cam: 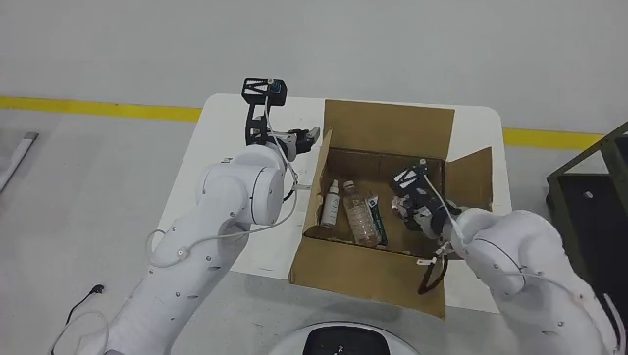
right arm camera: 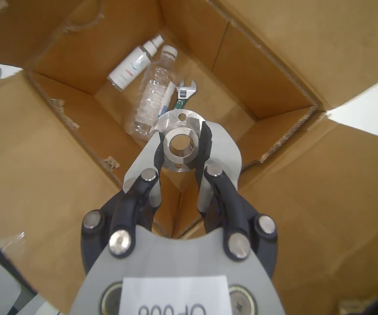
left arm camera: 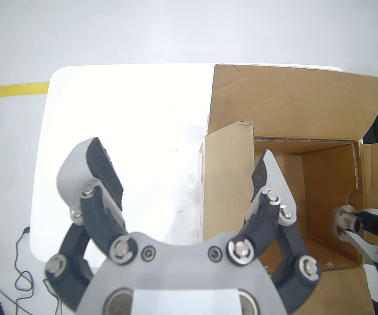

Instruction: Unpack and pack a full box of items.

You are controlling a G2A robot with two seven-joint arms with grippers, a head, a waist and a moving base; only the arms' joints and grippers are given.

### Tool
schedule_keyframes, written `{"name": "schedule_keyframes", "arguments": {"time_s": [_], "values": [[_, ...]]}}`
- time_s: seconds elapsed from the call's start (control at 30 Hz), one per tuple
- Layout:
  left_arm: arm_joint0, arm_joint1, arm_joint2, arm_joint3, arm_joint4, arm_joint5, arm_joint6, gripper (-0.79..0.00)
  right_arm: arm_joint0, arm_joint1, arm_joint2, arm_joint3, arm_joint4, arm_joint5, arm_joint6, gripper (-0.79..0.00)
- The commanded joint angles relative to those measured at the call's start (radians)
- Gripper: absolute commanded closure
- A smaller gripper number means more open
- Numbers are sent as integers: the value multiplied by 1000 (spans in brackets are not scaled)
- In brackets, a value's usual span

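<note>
The right claw (right arm camera: 182, 145) pinches a metal ring (right arm camera: 169, 122) over the open box (right arm camera: 77, 152), and the left claw (left arm camera: 179, 146) is spread wide by its edge.

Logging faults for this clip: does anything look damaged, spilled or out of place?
Only the cardboard box: its flap corners are torn and ragged. The spray bottle, water bottle and wrench lie on its floor, nothing spilled. The right gripper grips a metal flange.

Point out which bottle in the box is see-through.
The larger bottle, lying between the white spray bottle and the wrench; its ribbed body is transparent, the other's opaque white.
</note>
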Motion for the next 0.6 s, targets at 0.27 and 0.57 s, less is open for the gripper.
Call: {"name": "schedule_keyframes", "arguments": {"time_s": [0.27,0.57], "values": [[0,0,0,0,0,0,0,-785,123,-56,-260,317,-198,183,-24,0],[0,0,0,0,0,0,0,-785,191,-98,-340,462,-211,229,-41,-357]]}}
